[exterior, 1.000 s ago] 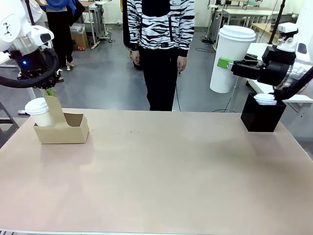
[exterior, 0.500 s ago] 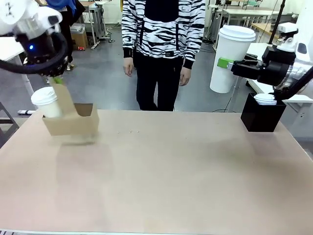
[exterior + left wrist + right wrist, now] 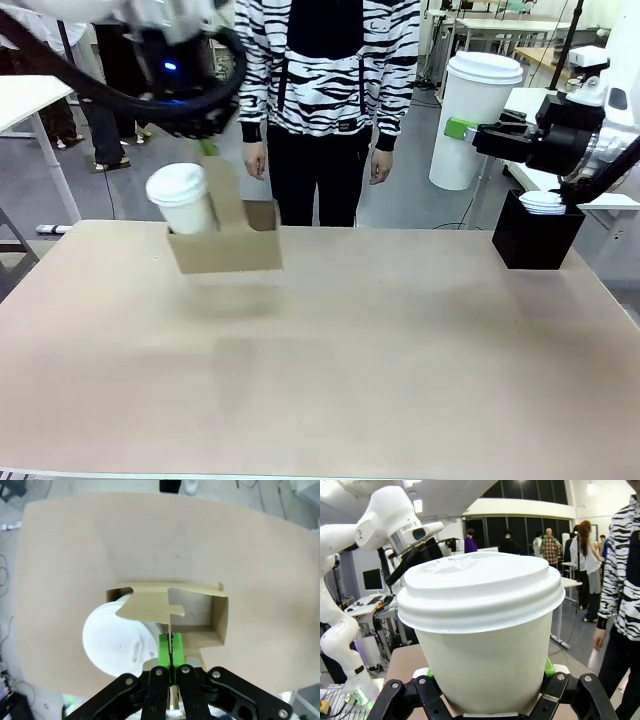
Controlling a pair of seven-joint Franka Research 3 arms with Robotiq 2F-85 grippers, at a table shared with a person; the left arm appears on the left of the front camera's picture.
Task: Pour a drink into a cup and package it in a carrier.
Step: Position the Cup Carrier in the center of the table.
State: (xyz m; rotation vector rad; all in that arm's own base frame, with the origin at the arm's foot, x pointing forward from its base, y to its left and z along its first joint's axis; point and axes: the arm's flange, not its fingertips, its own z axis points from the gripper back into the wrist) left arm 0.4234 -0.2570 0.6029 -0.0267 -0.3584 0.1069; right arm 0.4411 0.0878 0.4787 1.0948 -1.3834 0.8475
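Left pincer (image 3: 170,642), clamped on the carrier (image 3: 228,245) handle, has swung it, cup (image 3: 182,198) inside, to just before the person (image 3: 330,60). Right pincer (image 3: 462,128) grips another lidded cup (image 3: 478,110), well off the person's side. One carrier slot is still empty, set-down on the table likely next.

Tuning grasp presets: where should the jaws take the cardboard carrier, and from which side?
The tall central handle, from straight above, jaws closing across its thin flat faces. It rises clear of the low base of the carrier, where one slot holds a lidded cup. The left gripper holds it that way, pinching the handle's top edge.
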